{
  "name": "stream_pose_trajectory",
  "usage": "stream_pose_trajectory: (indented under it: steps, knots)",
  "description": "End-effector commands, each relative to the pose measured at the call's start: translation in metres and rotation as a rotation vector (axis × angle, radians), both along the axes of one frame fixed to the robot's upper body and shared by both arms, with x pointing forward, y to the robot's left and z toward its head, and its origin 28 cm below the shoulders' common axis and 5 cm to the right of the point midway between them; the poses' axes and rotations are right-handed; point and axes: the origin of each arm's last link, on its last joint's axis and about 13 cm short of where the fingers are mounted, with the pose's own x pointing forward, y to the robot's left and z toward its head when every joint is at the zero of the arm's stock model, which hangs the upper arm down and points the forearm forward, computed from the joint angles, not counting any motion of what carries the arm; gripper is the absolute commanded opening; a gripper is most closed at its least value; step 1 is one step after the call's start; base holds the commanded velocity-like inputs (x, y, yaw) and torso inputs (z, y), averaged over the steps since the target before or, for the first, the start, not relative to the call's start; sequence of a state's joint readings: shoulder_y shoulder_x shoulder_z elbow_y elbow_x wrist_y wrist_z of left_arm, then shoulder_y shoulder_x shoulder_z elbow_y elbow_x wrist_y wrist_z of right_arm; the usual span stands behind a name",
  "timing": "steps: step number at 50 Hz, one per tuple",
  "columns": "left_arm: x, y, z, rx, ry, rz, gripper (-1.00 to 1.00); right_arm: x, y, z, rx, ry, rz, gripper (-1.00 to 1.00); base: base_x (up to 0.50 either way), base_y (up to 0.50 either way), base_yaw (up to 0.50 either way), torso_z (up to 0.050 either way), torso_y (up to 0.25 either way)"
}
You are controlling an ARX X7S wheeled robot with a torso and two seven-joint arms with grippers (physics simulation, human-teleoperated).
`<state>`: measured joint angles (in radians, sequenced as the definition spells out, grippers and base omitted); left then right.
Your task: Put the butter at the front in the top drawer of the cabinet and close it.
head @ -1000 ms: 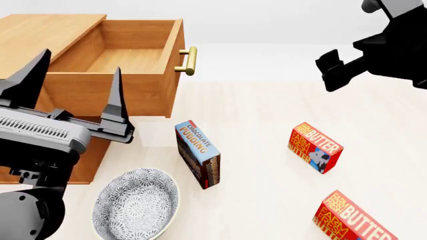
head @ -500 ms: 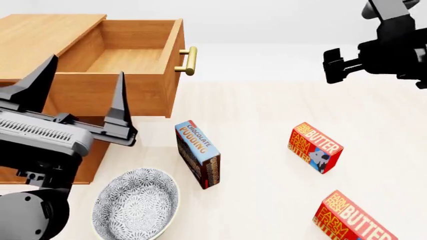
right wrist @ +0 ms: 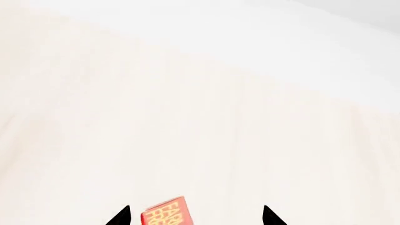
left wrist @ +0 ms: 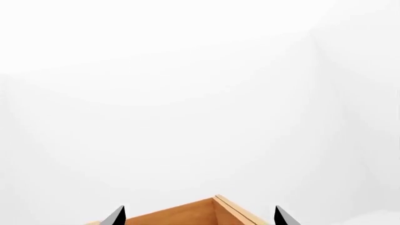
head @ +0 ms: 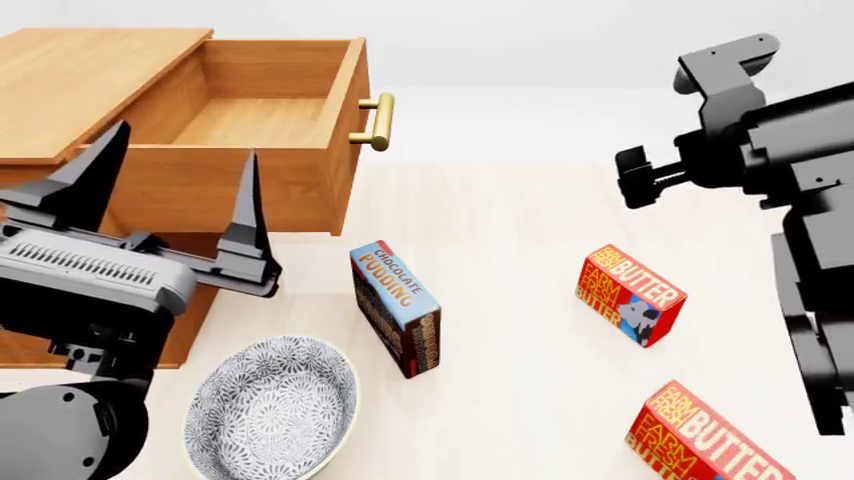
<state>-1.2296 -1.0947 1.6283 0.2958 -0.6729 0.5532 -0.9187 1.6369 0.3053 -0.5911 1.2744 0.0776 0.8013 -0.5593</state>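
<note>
Butter box at the front [head: 707,440] is recorded in the head view at the bottom right edge, partly cut off, well apart from both sets of fingers; "FARM FRESH BUTTER" is read on it. A second identical butter box [head: 633,295] lies below the right gripper [head: 638,176], which is held high over the floor with its wrist raised; its finger spread cannot be told here. The left gripper [head: 167,190] is held upright in front of the cabinet [head: 80,70], fingers spread wide and empty, their tips against the side wall of the top drawer [head: 274,95], which stands pulled out. A box lettered "CHOCOLATE PUDDING" [head: 396,307] stands beyond the right-hand finger, and a patterned bowl [head: 271,408] lies below.

Compared with half a second ago, the right arm is noted lower and further into view, and the left gripper slightly lowered.

In the left wrist view, two finger tips [left wrist: 115,216] are seen apart, a wooden corner of the cabinet between them.

In the right wrist view, two finger tips [right wrist: 122,216] are seen apart, with a red box reading "FARM FRE" between them, untouched.
</note>
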Motion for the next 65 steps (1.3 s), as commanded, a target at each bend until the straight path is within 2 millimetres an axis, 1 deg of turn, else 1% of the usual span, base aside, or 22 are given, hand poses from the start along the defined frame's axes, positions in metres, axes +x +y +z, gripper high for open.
stream_pose_trajectory:
  steps: [1,13,28,34,39,48,55,65]
  knots:
    - [0.0,0.0,-0.001,-0.002,0.002,-0.004,1.0,0.0,0.001,-0.015,-0.043,0.064,0.008,1.0,0.0,0.0,0.0,0.0,0.0]
    - [-0.001,0.001,-0.003,-0.006,0.006,-0.003,1.0,0.001,0.003,-0.025,-0.074,0.097,0.015,1.0,0.0,0.0,0.0,0.0,0.0]
    - [0.002,0.001,-0.004,-0.009,0.008,-0.005,1.0,0.0,0.003,-0.031,-0.104,0.13,0.027,1.0,0.0,0.0,0.0,0.0,0.0]
    - [0.001,0.001,-0.006,-0.009,0.009,-0.004,1.0,0.0,0.002,-0.036,-0.138,0.15,0.034,1.0,0.0,0.0,0.0,0.0,0.0]
    - [0.001,0.0,-0.006,-0.009,0.011,-0.007,1.0,0.001,0.002,-0.036,-0.167,0.154,0.056,1.0,0.0,0.0,0.0,0.0,0.0]
    - [0.002,0.0,-0.005,-0.008,0.014,-0.01,1.0,0.003,-0.003,-0.038,-0.231,0.123,0.078,1.0,0.0,0.0,0.0,0.0,0.0]
    - [0.004,0.001,-0.001,-0.005,0.014,-0.01,1.0,0.004,-0.005,-0.047,-0.253,0.112,0.105,1.0,0.0,0.0,0.0,0.0,0.0]
    - [0.007,0.002,0.003,-0.002,0.022,-0.01,1.0,0.005,-0.003,-0.058,-0.267,0.117,0.154,1.0,0.0,0.0,0.0,0.0,0.0]
